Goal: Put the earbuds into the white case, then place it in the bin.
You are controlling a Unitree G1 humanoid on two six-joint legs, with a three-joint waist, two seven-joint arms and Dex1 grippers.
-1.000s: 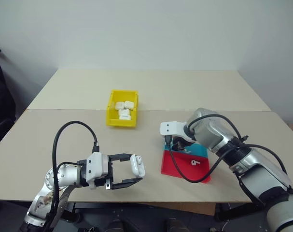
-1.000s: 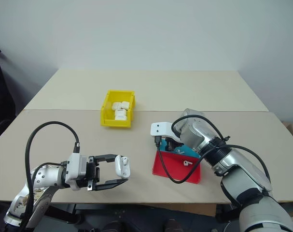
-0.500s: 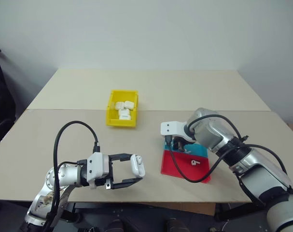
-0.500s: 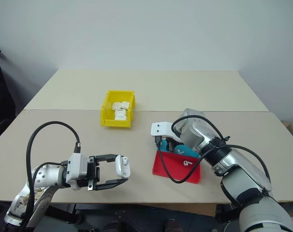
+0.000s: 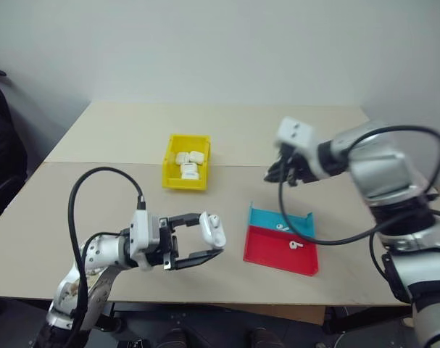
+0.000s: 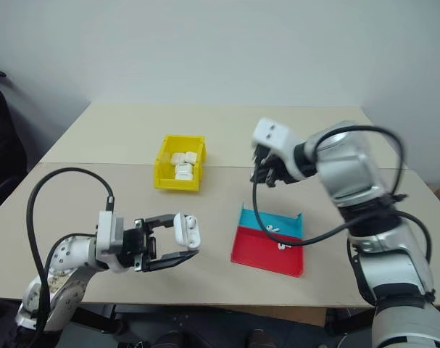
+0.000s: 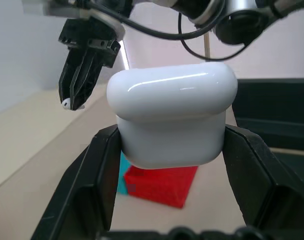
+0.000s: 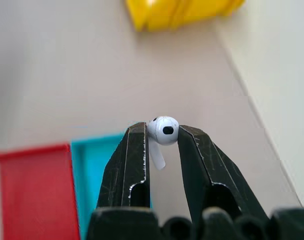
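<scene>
Pinching one earbud [image 8: 162, 131] by its head between its fingertips, the right gripper [image 5: 285, 172] has risen off the red-and-blue tray [image 5: 280, 249] and now hangs in the air above and behind it. Two earbuds [image 5: 287, 236] remain on the tray, one on the blue part, one on the red. The left gripper [image 5: 207, 242] stays clamped on the white case [image 5: 214, 230], lid open, holding it a little higher than before over the near table edge. Likely meaning: the pick is done; the bud must next travel to the case, whose lid is already open. The yellow bin [image 5: 184, 162] sits farther back, already holding several white cases. The beige table [image 5: 82, 210] shows a seam; plain pale wall behind.
</scene>
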